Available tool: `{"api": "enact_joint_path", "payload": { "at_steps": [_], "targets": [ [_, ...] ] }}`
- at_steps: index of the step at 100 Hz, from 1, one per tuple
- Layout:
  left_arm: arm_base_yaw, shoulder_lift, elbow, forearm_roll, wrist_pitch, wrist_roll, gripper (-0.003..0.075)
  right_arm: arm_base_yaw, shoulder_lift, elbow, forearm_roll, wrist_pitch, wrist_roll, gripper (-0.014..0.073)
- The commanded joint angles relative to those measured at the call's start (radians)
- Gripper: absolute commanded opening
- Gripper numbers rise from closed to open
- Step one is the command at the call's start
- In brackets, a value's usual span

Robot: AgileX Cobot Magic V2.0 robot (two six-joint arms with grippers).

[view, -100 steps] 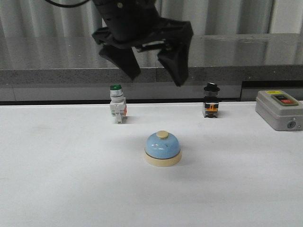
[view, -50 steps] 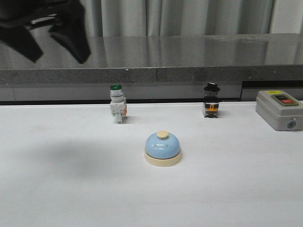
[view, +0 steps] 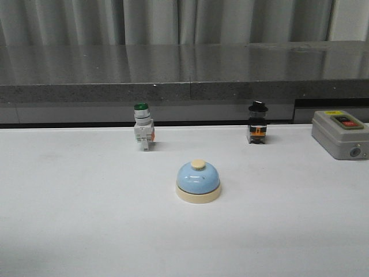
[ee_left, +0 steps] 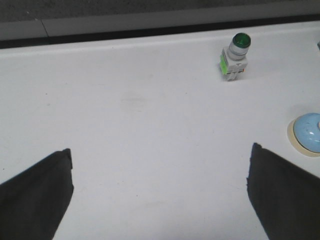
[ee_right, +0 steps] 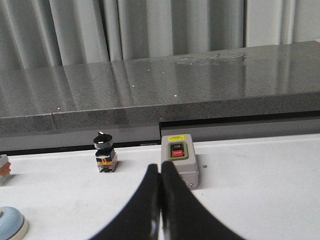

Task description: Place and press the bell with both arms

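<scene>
Off to one side of the left tool (ee_left: 160, 192), whose fingers gaped wide, the bell (view: 198, 181) sat free on the bench (view: 86, 231), apparently placed. The right tool (ee_right: 160, 200) was pinched together, likely readied to press.

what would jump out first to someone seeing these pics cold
The light-blue bell stands out, sitting alone near the middle of the white table with no arm in the front view. Behind it stand a green-capped switch to the left and a black-capped switch to the right, with a grey button box at the far right edge.
</scene>
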Motion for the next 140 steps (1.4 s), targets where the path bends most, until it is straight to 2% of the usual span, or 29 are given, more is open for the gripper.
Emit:
{"api": "enact_joint_path", "payload": {
  "at_steps": [1,32,56,63,70,77,107,140],
  "targets": [
    [0.003,-0.113,0.024,-0.017,-0.081,-0.01,0.0671,-0.005,-0.017,-0.014,-0.003,-0.078,-0.003,-0.006],
    [0.003,-0.444,0.164,-0.017,-0.07,-0.01,0.0671,-0.005,-0.017,-0.014,-0.003,-0.078,-0.003,-0.006],
    [0.003,-0.53,0.187,-0.017,-0.072,-0.01,0.067,-0.005,-0.017,-0.014,-0.003,-0.078,-0.003,-0.006],
    [0.003,-0.53,0.187,-0.017,-0.072,-0.01,0.0649,-0.005,-0.017,-0.014,-0.003,-0.078,-0.003,-0.006],
    [0.003,-0.53,0.187,-0.017,-0.074,-0.01,0.0592,-0.005,-0.017,-0.014,-0.003,-0.078,-0.003,-0.006],
    [0.003,-0.53,0.187,-0.017,-0.074,-0.01,0.0504,-0.005,-0.017,-0.014,-0.003,-0.078,-0.003,-0.006],
    [0.003,-0.53,0.187,-0.017,-0.074,-0.01,-0.0021,-0.005,-0.017,-0.014,-0.003,-0.078,-0.003,-0.006],
    [0.003,-0.53,0.187,-0.017,-0.074,-0.01,-0.002,-0.005,-0.017,-0.014,-0.003,-0.078,-0.003,-0.006]
  ]
}}
